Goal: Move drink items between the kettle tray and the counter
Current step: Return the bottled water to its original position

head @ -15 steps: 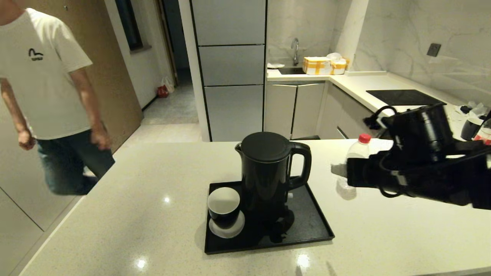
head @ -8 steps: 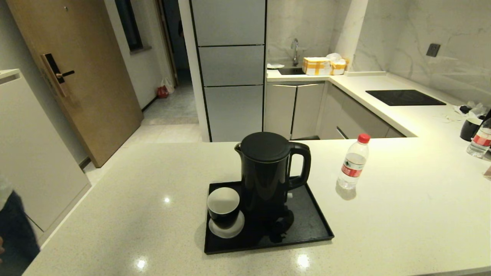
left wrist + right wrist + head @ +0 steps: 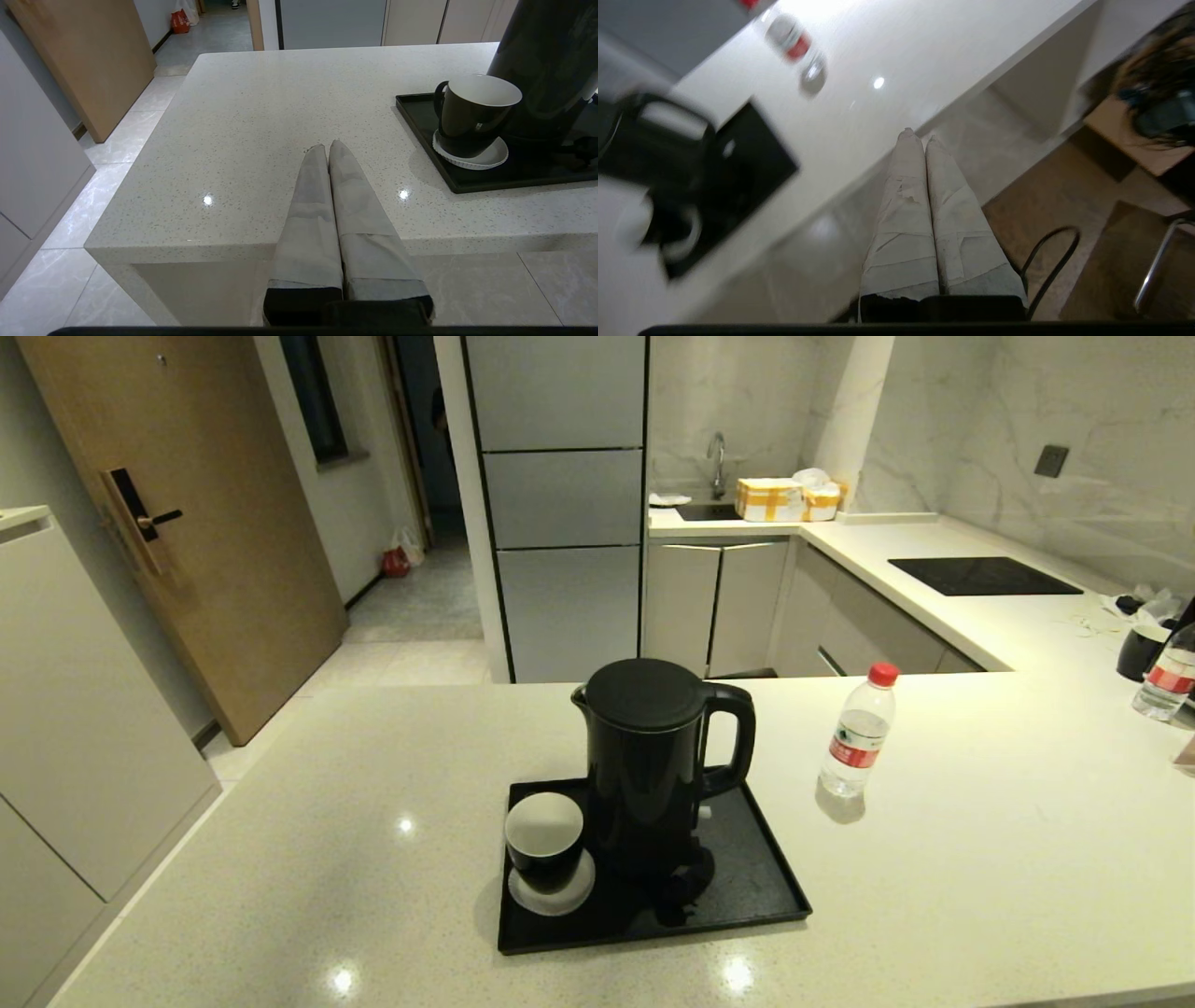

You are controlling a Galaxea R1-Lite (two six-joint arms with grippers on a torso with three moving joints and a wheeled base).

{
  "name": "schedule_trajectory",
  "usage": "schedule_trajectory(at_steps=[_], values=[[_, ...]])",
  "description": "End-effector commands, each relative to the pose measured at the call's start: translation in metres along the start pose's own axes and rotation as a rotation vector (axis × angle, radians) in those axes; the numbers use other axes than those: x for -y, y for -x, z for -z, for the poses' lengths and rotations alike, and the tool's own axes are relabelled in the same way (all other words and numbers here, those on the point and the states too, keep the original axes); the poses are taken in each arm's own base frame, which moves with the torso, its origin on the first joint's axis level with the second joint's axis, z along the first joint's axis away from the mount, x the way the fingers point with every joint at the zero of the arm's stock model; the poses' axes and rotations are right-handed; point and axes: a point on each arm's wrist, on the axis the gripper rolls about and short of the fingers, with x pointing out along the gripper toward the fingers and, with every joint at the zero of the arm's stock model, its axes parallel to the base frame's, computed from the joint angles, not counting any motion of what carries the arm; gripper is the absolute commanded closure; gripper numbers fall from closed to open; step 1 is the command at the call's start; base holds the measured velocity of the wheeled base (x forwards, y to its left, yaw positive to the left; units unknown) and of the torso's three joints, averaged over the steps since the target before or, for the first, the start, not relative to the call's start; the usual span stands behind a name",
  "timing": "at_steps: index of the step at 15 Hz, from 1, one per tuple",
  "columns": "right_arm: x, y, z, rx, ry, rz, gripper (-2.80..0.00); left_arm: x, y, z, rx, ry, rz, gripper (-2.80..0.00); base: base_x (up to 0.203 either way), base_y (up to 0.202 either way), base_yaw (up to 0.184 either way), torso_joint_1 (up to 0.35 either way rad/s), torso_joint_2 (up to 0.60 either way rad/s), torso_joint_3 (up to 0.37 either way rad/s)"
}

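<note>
The glossy black kettle (image 3: 653, 756) stands upright on the flat black tray (image 3: 756, 887) in the middle of the cream counter (image 3: 980, 859). To its right, off the tray, a small clear water bottle (image 3: 857, 733) with a red cap stands on the counter. Neither arm shows in the head view. In the left wrist view my left gripper (image 3: 328, 145) is shut and empty, well above the counter's near edge, left of the tray (image 3: 423, 140). My right gripper (image 3: 917, 136) is shut and empty, off the counter's front edge, with the bottle (image 3: 791, 42) and kettle (image 3: 658, 154) far from it.
A black cup with a white inside (image 3: 544, 845) sits on a white saucer on the tray's left part. A second bottle (image 3: 1160, 683) and a dark cup (image 3: 1141, 651) stand at the far right. A black cooktop panel (image 3: 983, 575) lies on the back counter.
A second ago my right arm crossed in front of the bottle; it has since withdrawn out of the head view. The person at the left has walked out of sight. Kettle and bottle stayed put.
</note>
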Motion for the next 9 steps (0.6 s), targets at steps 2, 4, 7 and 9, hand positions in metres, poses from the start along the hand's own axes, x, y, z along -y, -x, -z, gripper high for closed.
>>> schedule_trajectory(at_steps=[2,4,7,9], values=[[-0.005,0.003,0.013,-0.092,0.025,-0.083,0.0,0.0,0.0,0.0,0.001,-0.001,0.0,0.0,0.0,0.0,0.0,0.0,0.0,0.0],[-0.015,-0.019,0.003,-0.218,0.049,-0.091,0.0,0.0,0.0,0.0,0.001,0.0,0.0,0.0,0.0,0.0,0.0,0.0,0.0,0.0],[-0.042,-0.087,-0.023,-0.507,0.077,-0.062,0.0,0.0,0.0,0.0,0.001,-0.001,0.0,0.0,0.0,0.0,0.0,0.0,0.0,0.0],[-0.062,-0.151,-0.034,-0.612,0.1,-0.071,0.0,0.0,0.0,0.0,0.001,0.0,0.0,0.0,0.0,0.0,0.0,0.0,0.0,0.0]])
